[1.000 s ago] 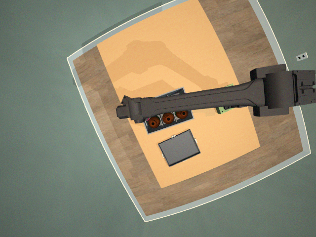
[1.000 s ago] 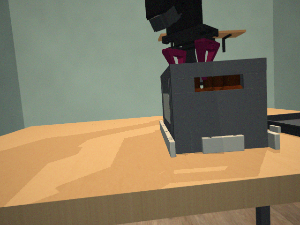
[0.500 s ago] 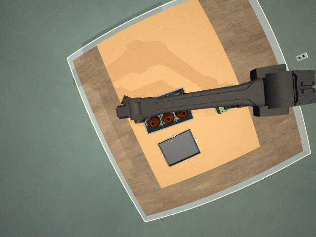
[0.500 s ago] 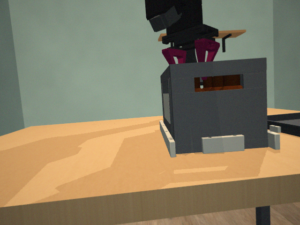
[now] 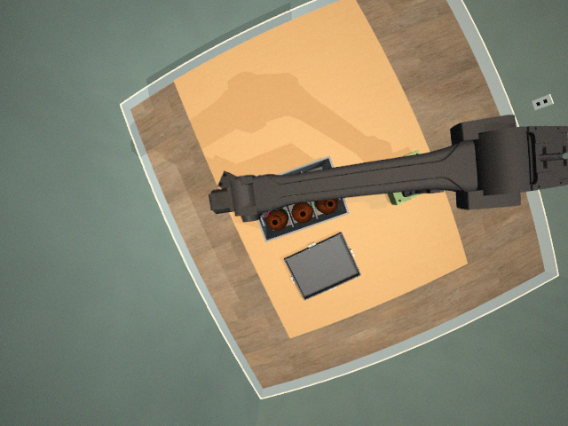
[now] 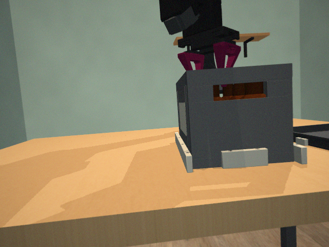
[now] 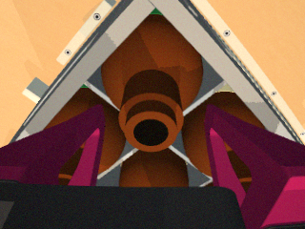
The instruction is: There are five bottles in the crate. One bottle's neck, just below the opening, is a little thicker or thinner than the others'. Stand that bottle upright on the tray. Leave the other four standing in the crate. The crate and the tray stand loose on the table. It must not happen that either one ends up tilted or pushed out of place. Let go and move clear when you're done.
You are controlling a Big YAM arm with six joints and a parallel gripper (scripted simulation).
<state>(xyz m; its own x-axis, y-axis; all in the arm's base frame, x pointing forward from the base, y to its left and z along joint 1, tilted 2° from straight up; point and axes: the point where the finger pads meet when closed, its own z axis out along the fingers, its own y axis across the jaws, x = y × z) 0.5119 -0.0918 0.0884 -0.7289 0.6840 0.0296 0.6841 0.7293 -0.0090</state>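
Tabletop of pale orange wood (image 5: 366,256) (image 6: 106,186) (image 7: 24,29) spreads across the middle of the top view, with brown plank flooring (image 5: 495,275) (image 6: 313,233) around it and grey-green walls (image 5: 59,229) (image 6: 92,66) beyond. In the exterior view, a wooden shelf on a black bracket (image 6: 261,35) is at upper right; in the top view, a white plate with two dark squares (image 5: 548,98) is also at upper right.

Casting a broad shadow, a dark grey jointed arm (image 5: 366,178) (image 6: 204,16) reaches leftward over a rectangular slate-grey crate (image 5: 306,228) (image 6: 239,124) (image 7: 97,45). A shallow dark grey rectangular tray (image 5: 320,265) (image 6: 313,133) lies just below the crate in the top view. Round-bodied brown bottles (image 5: 303,212) (image 6: 244,90) (image 7: 152,48) stand in the crate; which has the odd neck cannot be told.

The gripper with magenta fingers (image 6: 208,65) is a little over half open, holding nothing, its fingers on either side of one bottle's neck at the wrist view's centre.

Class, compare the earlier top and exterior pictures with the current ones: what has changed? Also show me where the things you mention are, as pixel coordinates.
Nothing has visibly changed. The arm (image 5: 348,181) reaches over the crate (image 5: 306,225) (image 6: 239,124) as before, its open jaws (image 6: 209,66) dipping in at one end; nothing was taken hold of or let go. The tray (image 5: 322,265) (image 6: 314,134) stayed put.
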